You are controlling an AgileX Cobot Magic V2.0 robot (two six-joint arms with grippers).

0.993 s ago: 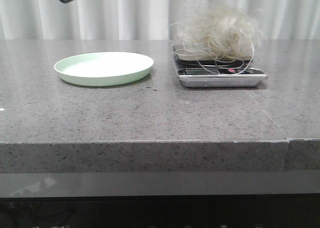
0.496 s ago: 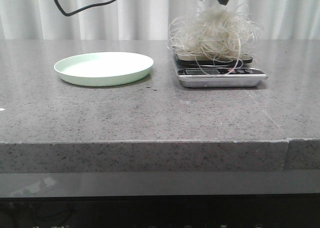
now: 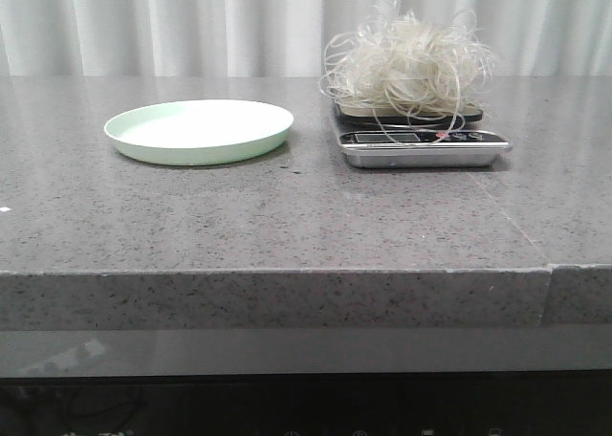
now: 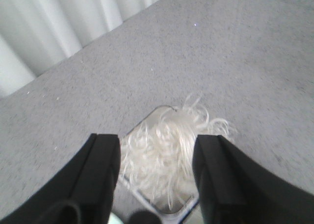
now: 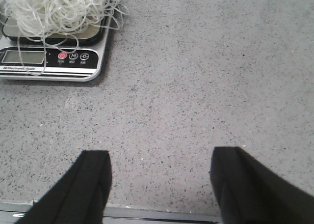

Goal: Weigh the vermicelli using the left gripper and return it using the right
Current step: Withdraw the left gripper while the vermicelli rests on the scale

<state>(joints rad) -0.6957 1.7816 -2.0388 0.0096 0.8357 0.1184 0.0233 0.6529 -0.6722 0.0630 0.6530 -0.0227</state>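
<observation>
The vermicelli (image 3: 406, 65), a fluffy whitish mound of curly strands, lies on the silver kitchen scale (image 3: 424, 147) at the right of the counter. A few strands hang over the scale's display. The pale green plate (image 3: 199, 129) stands empty to its left. No gripper shows in the front view. In the left wrist view my left gripper (image 4: 157, 148) is open and empty, high above the vermicelli (image 4: 169, 150) on the scale. My right gripper (image 5: 161, 170) is open and empty over bare counter near its front edge, with the scale (image 5: 49, 62) and vermicelli (image 5: 54, 10) off to one side.
The grey speckled counter (image 3: 287, 216) has a front edge low in the front view. White curtains (image 3: 191, 25) hang behind it. A seam runs through the counter near its right end (image 3: 550, 264).
The left gripper, seen just above the vermicelli half a second ago, has risen out of the front view. The vermicelli mound has settled on the scale.
</observation>
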